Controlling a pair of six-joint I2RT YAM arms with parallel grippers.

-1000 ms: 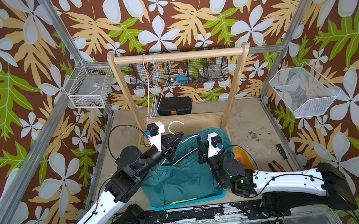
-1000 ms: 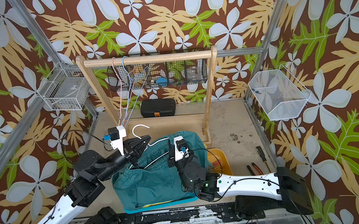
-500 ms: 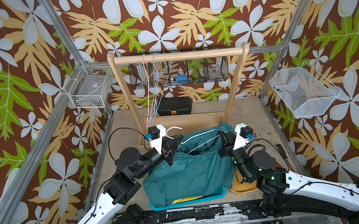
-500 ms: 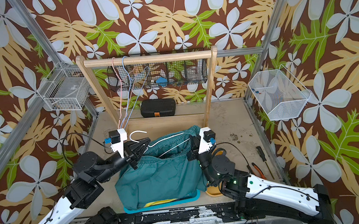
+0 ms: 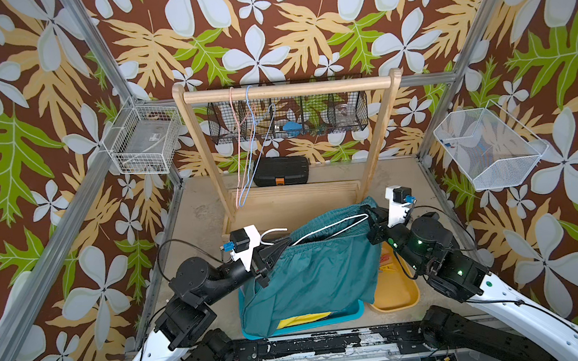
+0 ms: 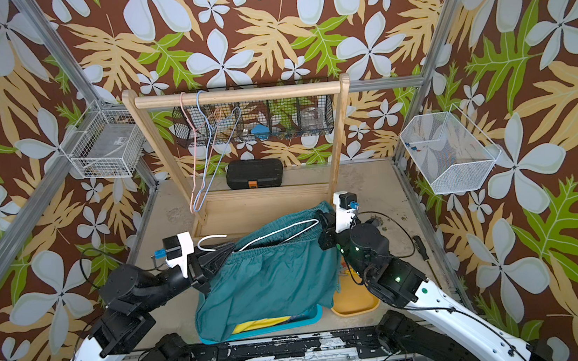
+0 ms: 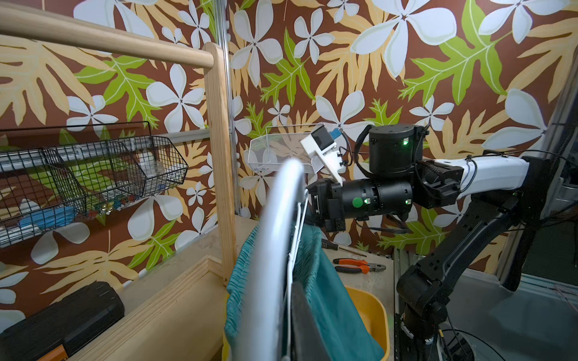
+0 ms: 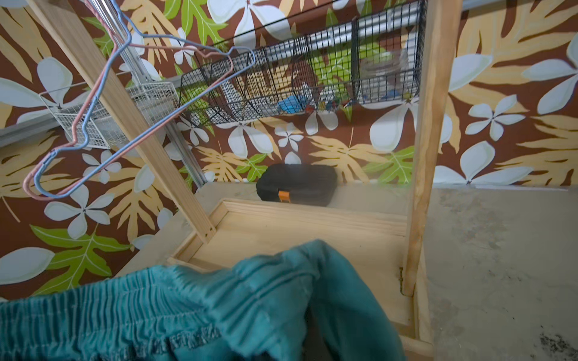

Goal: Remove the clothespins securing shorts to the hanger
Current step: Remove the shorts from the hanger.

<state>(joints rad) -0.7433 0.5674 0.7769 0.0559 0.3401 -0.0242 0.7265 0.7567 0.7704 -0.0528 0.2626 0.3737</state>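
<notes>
Above the blue tray at the front of the table, the teal shorts hang by their gathered waistband from a white wire hanger. Their hem drapes down into that tray over a pair of yellow shorts. No peg shows on the waistband in any view, though part of it is hidden by the arms and by folds. The only clothespins I can make out lie loose in the yellow tray just beside the blue tray. The left gripper is closed tight on the hanger's neck just below the hook and carries that end. The right gripper is closed too, at the hanger's far corner where the waistband bunches. Whether wire, cloth or a peg sits between its jaws cannot be told: the right wrist view shows teal fabric in front of the rack but not what the jaws hold, and the left wrist view shows the fingertips against the corner and nothing finer. That doubt is the main hazard. If the jaws have pinched cloth and wire rather than a peg, a pull would drag the whole hanger. The thin wire could then twist in the left hold, or the waistband could be stripped off sideways. If a peg is held, letting it go away from the yellow tray could send it among the pliers on the table. With nothing pinning them, the shorts could slide off the hanger and land across both trays.
</notes>
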